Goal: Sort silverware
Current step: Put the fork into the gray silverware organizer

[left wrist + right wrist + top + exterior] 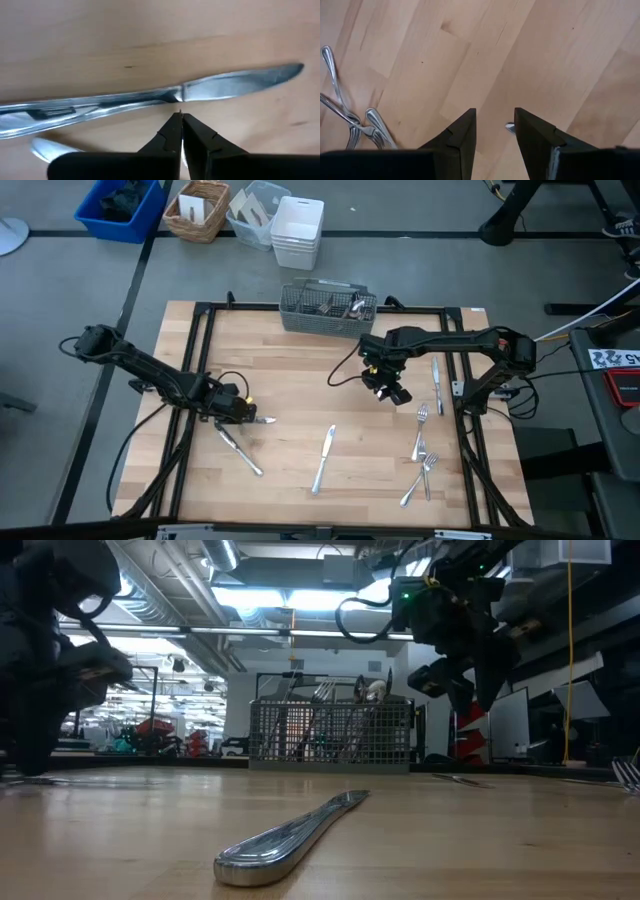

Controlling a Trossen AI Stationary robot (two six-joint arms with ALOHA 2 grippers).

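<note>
My left gripper point(246, 412) is shut and low over the table's left half. Its tips point(179, 119) stand beside a table knife point(150, 97) where blade meets handle. A second piece point(241, 451) lies just nearer, its rounded end point(45, 148) showing. My right gripper point(391, 387) is open, empty and lifted above the table point(462, 680), near the grey mesh caddy point(328, 308). The caddy holds several pieces. Another knife point(323, 458) lies flat at centre. Forks point(421, 432) and a knife point(437, 377) lie on the right. My left gripper points down with its shut fingertips point(172, 127) at the knife's edge point(181, 100), at the junction of blade and handle. I cannot tell whether they touch it. The knife lies flat on the table.
Black frame rails point(200, 340) run along the table's edges. Beyond the far edge stand a blue bin point(120, 208), a wicker basket point(197, 210) and white containers point(297, 230). Bare wood point(300, 380) lies between the two arms. Crossed forks point(350, 125) lie beside my right gripper.
</note>
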